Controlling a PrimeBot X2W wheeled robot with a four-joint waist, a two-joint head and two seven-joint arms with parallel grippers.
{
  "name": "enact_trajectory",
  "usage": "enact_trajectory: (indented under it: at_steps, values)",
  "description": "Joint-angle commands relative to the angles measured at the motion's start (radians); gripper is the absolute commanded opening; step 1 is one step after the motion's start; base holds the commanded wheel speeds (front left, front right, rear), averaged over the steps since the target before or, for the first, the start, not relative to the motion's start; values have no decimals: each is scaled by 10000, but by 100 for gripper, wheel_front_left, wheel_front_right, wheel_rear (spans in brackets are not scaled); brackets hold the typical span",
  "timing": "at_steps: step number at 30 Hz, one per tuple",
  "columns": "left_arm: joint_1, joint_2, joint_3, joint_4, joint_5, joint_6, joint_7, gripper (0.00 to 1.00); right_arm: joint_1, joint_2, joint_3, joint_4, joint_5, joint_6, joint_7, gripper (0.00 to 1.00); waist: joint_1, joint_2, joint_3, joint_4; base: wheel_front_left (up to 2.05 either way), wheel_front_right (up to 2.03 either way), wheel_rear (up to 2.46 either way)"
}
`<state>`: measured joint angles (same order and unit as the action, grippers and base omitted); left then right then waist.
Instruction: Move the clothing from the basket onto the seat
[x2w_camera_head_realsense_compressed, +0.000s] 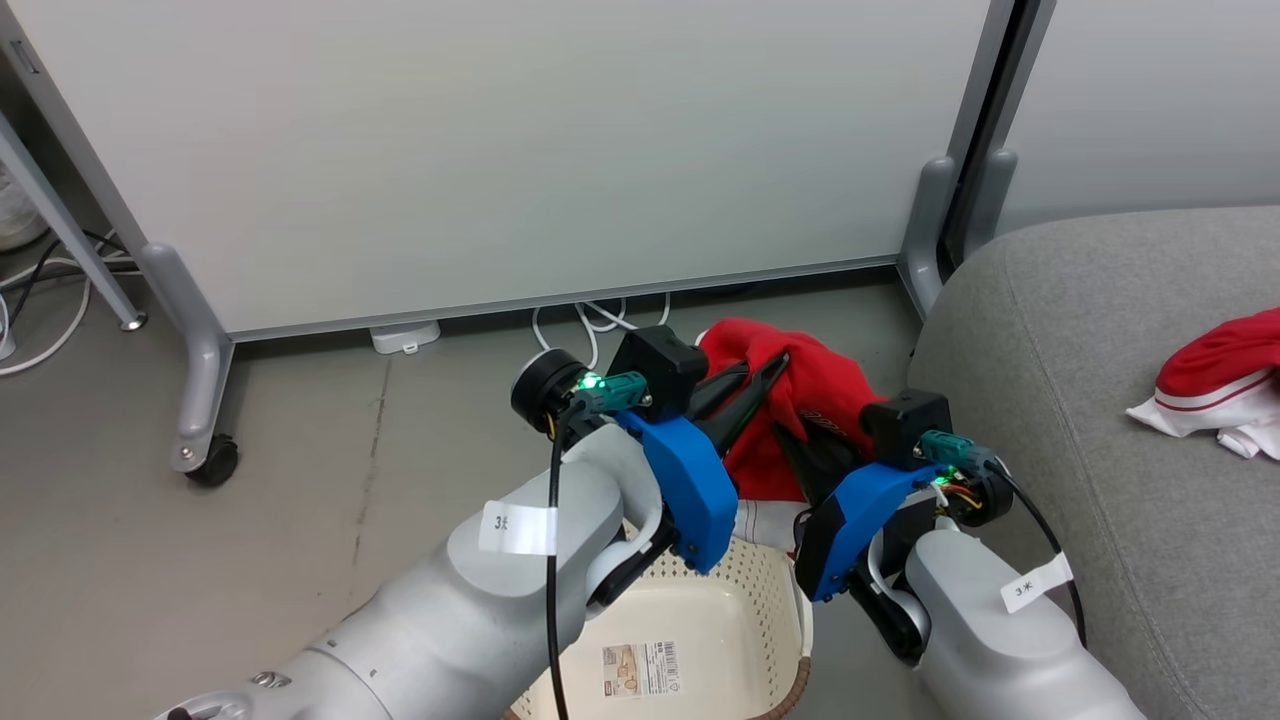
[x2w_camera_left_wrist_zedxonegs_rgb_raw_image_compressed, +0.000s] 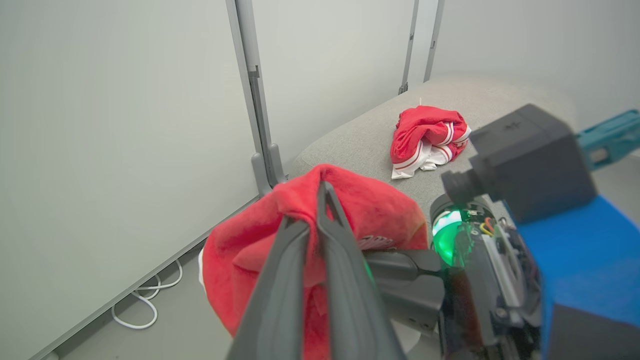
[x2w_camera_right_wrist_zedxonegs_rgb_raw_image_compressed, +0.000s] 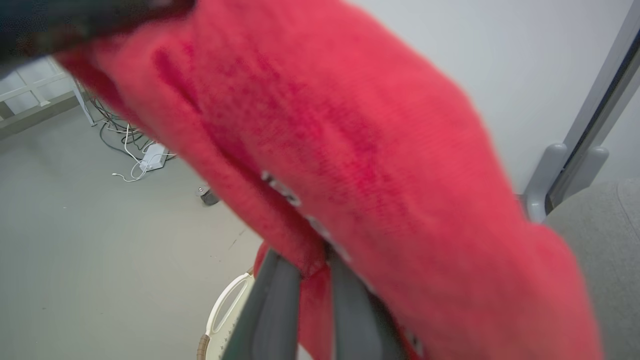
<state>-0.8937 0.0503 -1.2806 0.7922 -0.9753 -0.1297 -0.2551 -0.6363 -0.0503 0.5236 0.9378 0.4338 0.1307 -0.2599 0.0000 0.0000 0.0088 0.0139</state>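
The left gripper is clenched on a soft bright red sportswear garment. In the left wrist view its two long dark fingers lie almost together, and a fold of the red cloth is pinched between them near the tips. The right gripper is just beside the left one and grasps the same piece. In the right wrist view its fingers close on an edge of the cloth, which spreads blurred above and beyond them. The red sportswear garment is held up between the two grippers, and a white part of it hangs below them.

Directly under both grippers stands the cream plastic laundry basket with perforated sides, with a barcode sticker on its bottom. Its white handle shows low, to the left of the right gripper's fingers.

Near the right side of the right gripper is the large grey woven-fabric sofa. On its seat, well apart from both grippers, lies a second red garment with white panels and thin stripes, crumpled.

Beyond the fingertips stands a pale partition panel, with white cables on the floor at its foot.
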Motion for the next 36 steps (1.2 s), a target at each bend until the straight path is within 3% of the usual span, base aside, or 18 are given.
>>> enact_trajectory:
  at_steps: [1,7,22,30,36]
  values:
    - [-114,3,-27,37,24,-12,-67,100,31,0,52,-43,81,1,-72,0,0,0,9,-34,0,0,0]
    - [267,14,977,-216,706,81,-109,100,56,0,188,-299,62,1,-66,0,0,0,60,-81,0,0,0]
    - [4298,1408,5527,-3520,4413,78,-112,100,289,0,-275,-1055,-592,1,-67,0,0,0,236,-200,0,0,0]
    - [6523,1544,7628,-4919,5922,78,-109,100,462,0,-459,-1411,-814,1,-67,0,0,0,224,-370,0,0,0]
    - [7466,1424,8691,-5310,6563,57,-105,100,544,0,-638,-1503,-959,1,-36,0,0,0,224,-444,0,0,0]
